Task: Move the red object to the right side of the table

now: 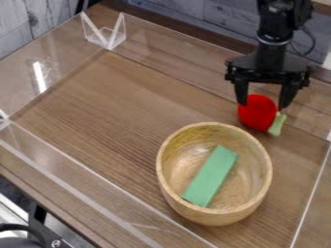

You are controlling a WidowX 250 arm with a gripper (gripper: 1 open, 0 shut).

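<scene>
A brown wood-grain desk (104, 102) fills the view, fenced by low clear acrylic walls (39, 155). Behind it run grey boards, too blurred to read.

Near the front sits a round wooden bowl (175, 145), with a flat green block (211, 176) lying aslant inside it.

At the right, the black arm (274, 24) reaches down, its pincer (268, 92) pointing almost straight at the desk. The fingers stand wide apart, one on each side of the red object's top, and grip nothing.

The red object (258, 112) rests on the desk close to the right wall, just beyond the bowl's rim, its pale green tip turned toward that wall. Whether the fingers touch it cannot be told.

Judging by where it lies, the red object is already on the right side, so the placing looks done and the step in hand seems to be letting go. To do this well, the pincer should rise straight up with fingers kept wide, so that neither finger brushes the matte toy and rolls it toward the bowl.

No brand, label or writing can be read anywhere.
</scene>
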